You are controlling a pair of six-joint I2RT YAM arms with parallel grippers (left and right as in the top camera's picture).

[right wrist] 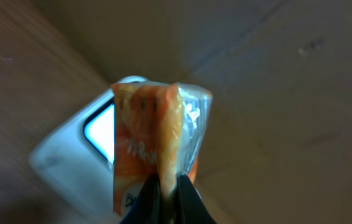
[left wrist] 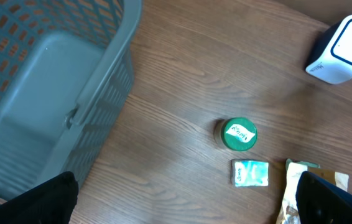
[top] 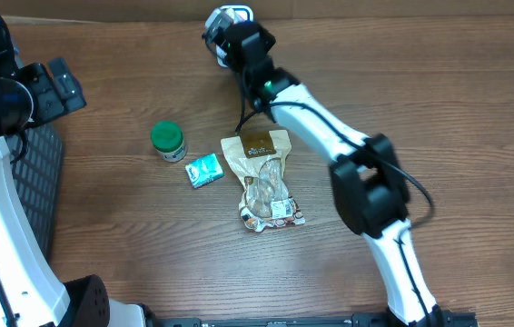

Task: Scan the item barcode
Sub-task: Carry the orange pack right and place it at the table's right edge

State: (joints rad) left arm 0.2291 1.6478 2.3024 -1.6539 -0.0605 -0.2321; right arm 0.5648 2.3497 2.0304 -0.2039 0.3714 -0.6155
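Before the white scanner (right wrist: pixel 58 163), right gripper (right wrist: pixel 168 182) pinches an orange packet (right wrist: pixel 157 118) (left gripper (left wrist: pixel 185 200) gapes open); a pouch of pale snacks (top: pixel 261 174) lies well apart.

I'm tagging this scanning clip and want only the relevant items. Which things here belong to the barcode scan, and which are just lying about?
In the job:
orange packet, pinched in the right tool
white scanner, behind the packet

Lying about:
green-lidded jar
small teal packet
clear snack bag with a brown label
grey basket
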